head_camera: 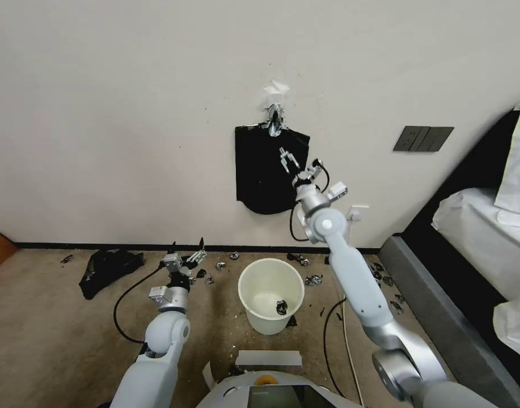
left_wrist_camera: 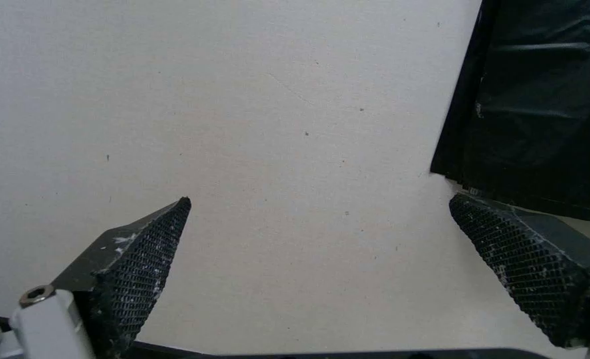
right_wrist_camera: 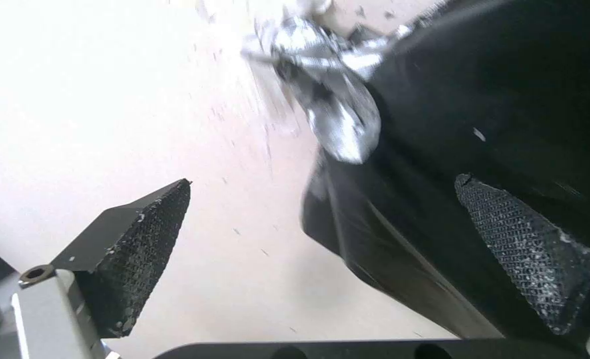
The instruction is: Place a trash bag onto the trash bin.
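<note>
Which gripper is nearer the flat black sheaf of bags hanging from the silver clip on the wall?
Right. The right gripper is raised in front of the flat black sheaf, fingers open. The left gripper is low near the floor, below and to its left, also open.

Bin [head_camera: 270, 300] mouth open from above; scraps [head_camera: 313, 279] litter floor at 12 and 3. Bed [head_camera: 486, 238] blocks 3. Black heap [head_camera: 109, 269] at 9.

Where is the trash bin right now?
In the head view the trash bin stands uncovered on the carpet just ahead of the robot, near the wall and below the hanging black sheaf, with the open left hand to its left.
</note>
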### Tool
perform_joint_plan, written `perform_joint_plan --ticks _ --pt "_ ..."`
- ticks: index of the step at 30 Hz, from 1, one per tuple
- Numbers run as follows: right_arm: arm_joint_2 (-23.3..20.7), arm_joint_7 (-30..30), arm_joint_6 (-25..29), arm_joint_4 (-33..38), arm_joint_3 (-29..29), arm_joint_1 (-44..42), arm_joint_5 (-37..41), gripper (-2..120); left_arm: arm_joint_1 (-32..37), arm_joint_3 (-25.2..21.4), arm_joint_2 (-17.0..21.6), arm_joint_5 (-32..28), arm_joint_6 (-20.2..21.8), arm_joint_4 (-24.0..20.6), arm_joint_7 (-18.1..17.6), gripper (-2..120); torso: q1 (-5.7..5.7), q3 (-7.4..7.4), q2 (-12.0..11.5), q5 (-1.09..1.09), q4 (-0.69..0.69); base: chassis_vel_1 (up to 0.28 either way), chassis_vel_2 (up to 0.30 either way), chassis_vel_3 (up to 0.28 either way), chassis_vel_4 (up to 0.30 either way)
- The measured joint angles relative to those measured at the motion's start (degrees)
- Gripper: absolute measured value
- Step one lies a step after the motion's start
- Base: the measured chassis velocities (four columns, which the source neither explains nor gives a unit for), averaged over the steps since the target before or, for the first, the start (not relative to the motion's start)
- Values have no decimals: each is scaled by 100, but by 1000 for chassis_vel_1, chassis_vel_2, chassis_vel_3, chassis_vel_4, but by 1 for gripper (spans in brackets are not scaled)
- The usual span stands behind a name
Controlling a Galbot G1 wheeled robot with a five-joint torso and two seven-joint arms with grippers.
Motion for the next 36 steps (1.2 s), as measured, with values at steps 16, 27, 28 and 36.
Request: perform_joint_plan --ticks 16,27,28,36 --pt "358 -35 -130 -762 -35 628 28 100 -29 -6 3 -9 -73 116 -4 100 0 0 0 0 1 0 0 0 0" --pt "455 -131 -135 -1041 -56 789 -76 100 -45 13 -20 0 -84 159 -3 100 0 0 0 0 1 0 0 0 0" --pt "485 -148 -129 -1108 -44 834 -99 100 -54 16 -20 2 -85 172 -3 100 1 0 0 1 1 0 0 0 0" --pt "619 -216 -95 -1330 39 1061 -161 100 -67 20 -10 7 -99 218 -2 100 0 0 0 0 2 0 0 0 0"
